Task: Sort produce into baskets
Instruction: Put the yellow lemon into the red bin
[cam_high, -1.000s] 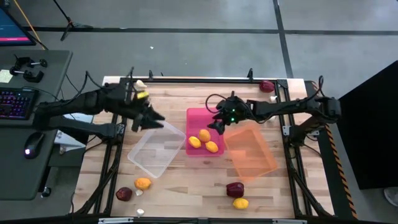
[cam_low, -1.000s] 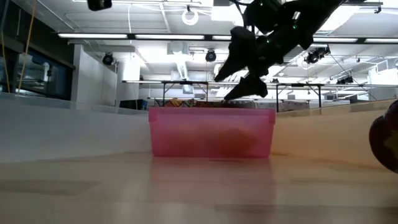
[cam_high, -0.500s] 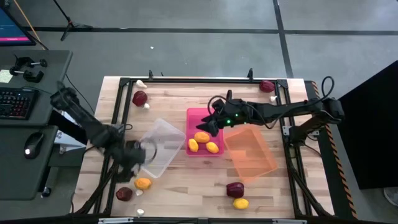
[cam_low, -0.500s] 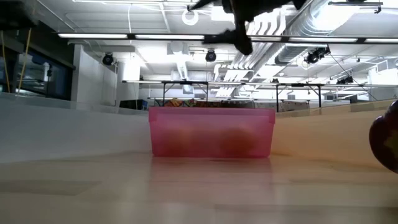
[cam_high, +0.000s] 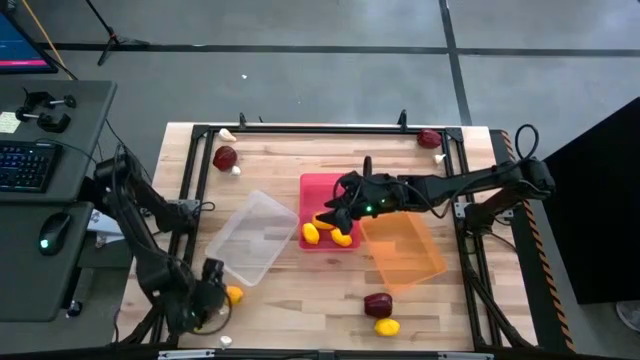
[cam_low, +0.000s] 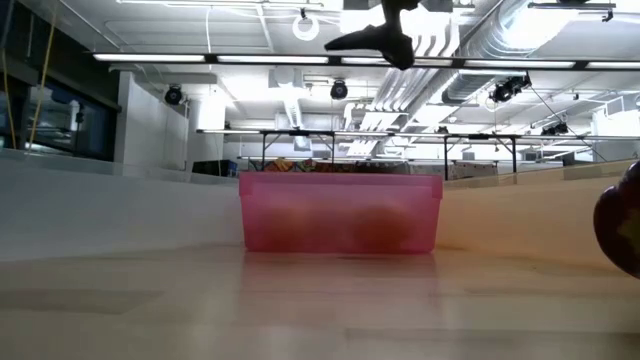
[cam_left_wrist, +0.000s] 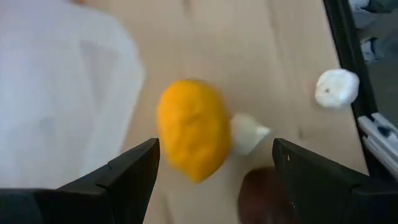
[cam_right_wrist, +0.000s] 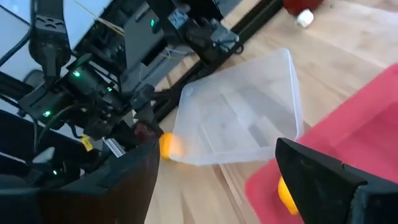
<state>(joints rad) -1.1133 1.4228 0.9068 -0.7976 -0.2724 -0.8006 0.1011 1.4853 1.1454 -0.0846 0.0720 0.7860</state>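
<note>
My left gripper (cam_high: 207, 292) is open at the table's near left, low over a yellow lemon-like fruit (cam_left_wrist: 193, 137); its fingers stand on either side of it without touching. A garlic clove (cam_left_wrist: 249, 132) lies against the fruit, and a dark red fruit (cam_left_wrist: 267, 196) and a garlic bulb (cam_left_wrist: 336, 88) lie close by. My right gripper (cam_high: 333, 212) is open and empty above the red-pink bin (cam_high: 322, 188), which holds yellow fruits (cam_high: 312, 233). The clear bin (cam_high: 250, 237) lies to its left and the orange bin (cam_high: 402, 245) to its right.
A dark red fruit (cam_high: 225, 157) and garlic (cam_high: 228, 134) lie at the far left. Another dark red fruit (cam_high: 430, 138) with garlic (cam_high: 440, 157) lies at the far right. A dark red fruit (cam_high: 378, 303) and a yellow fruit (cam_high: 386, 326) lie near the front edge.
My left arm has swung from the table's far left, past the clear bin, to the near left corner and down over the yellow fruit. My right gripper has risen and drifted a little toward the near edge over the red-pink bin.
</note>
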